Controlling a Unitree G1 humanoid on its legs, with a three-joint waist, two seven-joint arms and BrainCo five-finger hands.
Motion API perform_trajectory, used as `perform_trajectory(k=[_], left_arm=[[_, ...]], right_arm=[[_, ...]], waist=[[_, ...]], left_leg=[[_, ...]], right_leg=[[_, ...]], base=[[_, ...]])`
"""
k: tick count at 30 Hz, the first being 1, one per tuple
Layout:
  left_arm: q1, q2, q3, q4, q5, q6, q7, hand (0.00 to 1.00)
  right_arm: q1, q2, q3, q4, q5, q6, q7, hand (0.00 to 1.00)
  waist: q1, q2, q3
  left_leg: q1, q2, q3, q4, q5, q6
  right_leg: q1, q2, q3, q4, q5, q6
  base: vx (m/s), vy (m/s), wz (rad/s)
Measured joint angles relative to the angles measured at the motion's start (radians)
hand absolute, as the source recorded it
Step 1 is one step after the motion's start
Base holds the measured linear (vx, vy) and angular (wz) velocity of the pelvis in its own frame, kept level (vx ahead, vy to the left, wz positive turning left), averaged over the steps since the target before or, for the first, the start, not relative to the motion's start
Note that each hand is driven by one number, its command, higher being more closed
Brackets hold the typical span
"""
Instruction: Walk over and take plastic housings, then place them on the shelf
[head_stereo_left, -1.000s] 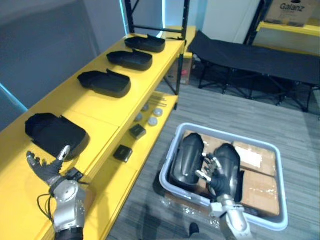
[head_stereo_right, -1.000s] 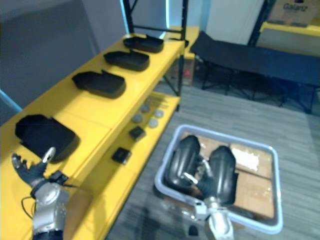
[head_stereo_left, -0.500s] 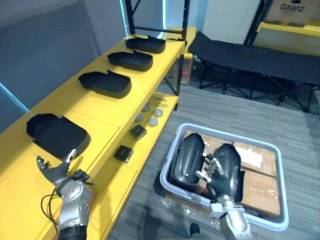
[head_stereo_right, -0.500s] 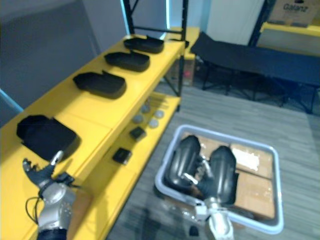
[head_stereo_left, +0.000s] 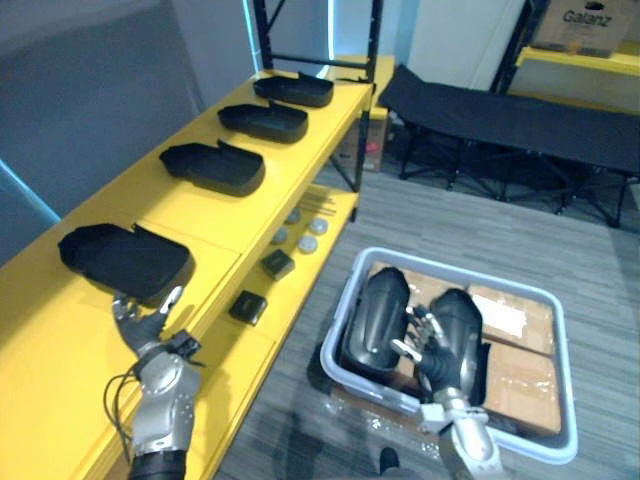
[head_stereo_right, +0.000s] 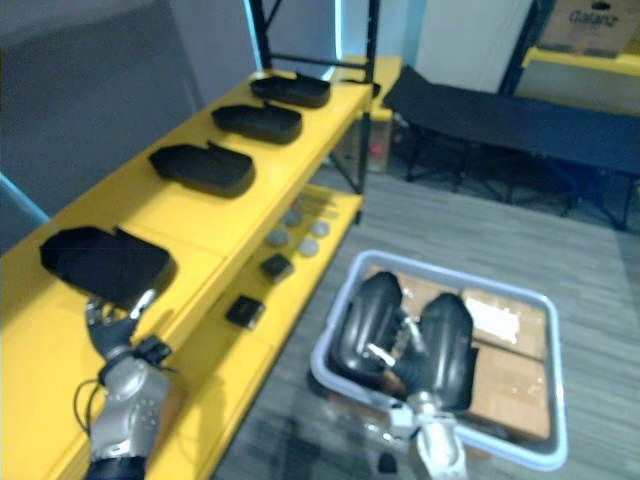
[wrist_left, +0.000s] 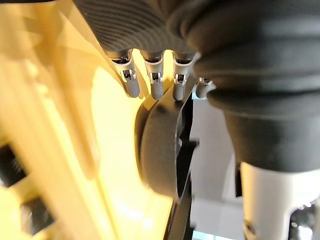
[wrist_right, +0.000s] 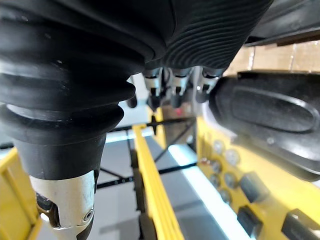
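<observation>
Four matte black housings (head_stereo_left: 213, 168), shallow open shells, lie along your yellow shelf (head_stereo_left: 200, 222). Two glossier rounded housings (head_stereo_left: 375, 318) lie curved side up in the pale tote (head_stereo_left: 567, 380). Your left hand (head_stereo_left: 152, 335), fingers spread and empty, has slid along the shelf to just beside the nearest housing (head_stereo_left: 128, 262). Your right hand (head_stereo_left: 432, 358) stays loosely open between the tote's pair.

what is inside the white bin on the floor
Two black plastic housings side by side on cardboard boxes, the right hand by them. The floor of the bin is covered.
</observation>
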Motion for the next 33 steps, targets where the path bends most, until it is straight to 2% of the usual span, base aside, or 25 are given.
perform_trajectory(k=[7, 11, 14, 17, 19, 20, 22, 23, 24, 26, 28, 29, 30, 32, 33], left_arm=[[-0.001, -0.004, -0.015, -0.02, 0.0, 0.009, 0.004, 0.0], [-0.007, -0.005, -0.028, -0.023, 0.001, 0.013, 0.041, 0.0], [-0.009, -0.006, -0.027, -0.023, 0.004, 0.003, 0.094, 0.0], [-0.013, -0.014, -0.013, -0.027, 0.065, -0.077, 0.189, 0.0], [-0.014, -0.041, 0.022, -0.118, 0.147, -0.145, 0.258, 0.0], [-0.014, -0.043, 0.023, -0.218, 0.232, -0.193, 0.296, 0.0], [-0.023, -0.043, 0.017, -0.356, 0.341, -0.227, 0.316, 0.0], [-0.041, -0.039, 0.002, -0.43, 0.436, -0.243, 0.314, 0.0], [-0.051, -0.036, -0.004, -0.456, 0.478, -0.242, 0.311, 0.0], [-0.087, -0.001, -0.056, -0.488, 0.652, -0.22, 0.248, 0.0], [-0.097, 0.061, -0.092, -0.482, 0.72, -0.194, 0.186, 0.0], [-0.105, 0.11, -0.105, -0.463, 0.762, -0.175, 0.127, 0.0], [-0.111, 0.141, -0.11, -0.447, 0.78, -0.162, 0.099, 0.0], [-0.119, 0.297, -0.111, -0.333, 0.8, -0.124, -0.044, 0.0], [-0.119, 0.326, -0.111, -0.304, 0.8, -0.114, -0.072, 0.0]], right_arm=[[-0.001, 0.0, 0.014, 0.029, 0.0, 0.0, -0.017, 0.0], [-0.002, 0.004, 0.022, 0.031, 0.0, 0.0, -0.017, 0.0], [-0.002, 0.004, 0.022, 0.034, 0.0, 0.0, -0.017, 0.0], [0.0, 0.004, 0.027, 0.037, 0.0, 0.0, -0.02, 0.0], [0.001, 0.005, 0.041, 0.039, 0.0, -0.001, -0.03, 0.0], [0.004, 0.008, 0.049, 0.04, 0.0, -0.003, -0.038, 0.0], [0.006, 0.008, 0.066, 0.043, 0.0, -0.007, -0.042, 0.0], [0.006, 0.009, 0.078, 0.043, 0.0, -0.008, -0.046, 0.0], [0.005, 0.009, 0.087, 0.044, 0.0, -0.009, -0.05, 0.0], [-0.008, 0.008, 0.113, 0.05, 0.0, -0.016, -0.063, 0.0], [-0.03, 0.006, 0.125, 0.069, 0.001, -0.02, -0.064, 0.0], [-0.036, 0.001, 0.124, 0.073, 0.004, -0.02, -0.065, 0.0], [-0.036, -0.004, 0.124, 0.073, 0.007, -0.02, -0.066, 0.0], [-0.04, -0.03, 0.111, 0.073, 0.029, -0.02, -0.059, 0.0], [-0.039, -0.035, 0.102, 0.073, 0.039, -0.02, -0.057, 0.0]], waist=[[-0.001, -0.003, 0.002], [-0.001, -0.003, 0.002], [-0.001, -0.006, 0.004], [-0.001, -0.009, 0.006], [-0.001, -0.012, 0.008], [0.0, -0.014, 0.01], [0.0, -0.014, 0.01], [0.001, -0.013, 0.011], [0.002, -0.012, 0.011], [0.003, -0.009, 0.013], [-0.001, -0.005, 0.015], [-0.001, -0.001, 0.015], [-0.001, 0.0, 0.014], [-0.004, 0.007, 0.013], [-0.005, 0.009, 0.014]], left_leg=[[-0.001, 0.0, 0.0, -0.001, 0.0, 0.0], [-0.001, 0.0, 0.001, -0.001, 0.0, 0.0], [-0.001, 0.0, 0.001, -0.001, 0.0, 0.0], [-0.001, 0.0, 0.001, -0.001, 0.0, 0.0], [-0.001, 0.0, 0.0, -0.002, 0.0, 0.0], [-0.001, 0.0, -0.001, -0.002, 0.0, 0.0], [-0.001, 0.0, -0.003, -0.003, 0.0, 0.0], [-0.001, -0.001, -0.003, -0.003, 0.0, 0.0], [0.0, -0.001, -0.004, -0.004, 0.0, 0.0], [0.0, -0.001, -0.004, -0.004, 0.0, 0.0], [0.0, -0.001, -0.003, -0.004, 0.0, 0.0], [0.0, 0.0, -0.002, -0.004, 0.0, 0.0], [0.0, 0.0, -0.002, -0.004, 0.0, 0.0], [0.0, 0.0, 0.001, -0.005, 0.0, -0.001], [0.0, 0.0, 0.001, -0.006, 0.0, -0.001]], right_leg=[[-0.001, 0.0, 0.0, 0.0, 0.0, 0.0], [-0.002, 0.0, 0.0, 0.0, 0.0, 0.0], [-0.002, 0.0, 0.0, 0.0, 0.0, 0.0], [-0.001, 0.0, 0.0, 0.0, 0.0, 0.0], [-0.001, 0.0, -0.001, 0.0, 0.0, 0.0], [0.0, 0.0, -0.002, 0.0, -0.001, -0.001], [0.0, 0.0, -0.004, 0.0, -0.001, -0.001], [0.001, -0.001, -0.005, 0.0, -0.001, -0.001], [0.001, -0.001, -0.005, 0.0, -0.001, -0.001], [0.002, -0.001, -0.006, 0.0, -0.001, -0.001], [0.001, -0.001, -0.006, 0.0, -0.002, -0.001], [0.0, 0.0, -0.006, 0.0, -0.002, -0.002], [0.0, 0.0, -0.006, 0.0, -0.002, -0.002], [-0.002, 0.001, -0.004, 0.0, -0.002, -0.002], [-0.003, 0.001, -0.004, 0.0, -0.002, -0.002]], base=[[0.0, 0.0, 0.0], [0.0, 0.0, 0.0], [0.0, 0.0, 0.0], [0.0, 0.0, 0.0], [0.0, 0.0, 0.0], [0.0, 0.0, 0.0], [0.0, 0.0, 0.0], [0.0, 0.0, 0.0], [0.0, 0.0, 0.0], [0.0, 0.0, 0.0], [0.0, 0.0, 0.0], [0.0, 0.0, 0.0], [0.0, 0.0, 0.0], [0.01, 0.0, -0.02], [0.01, 0.002, -0.03]])
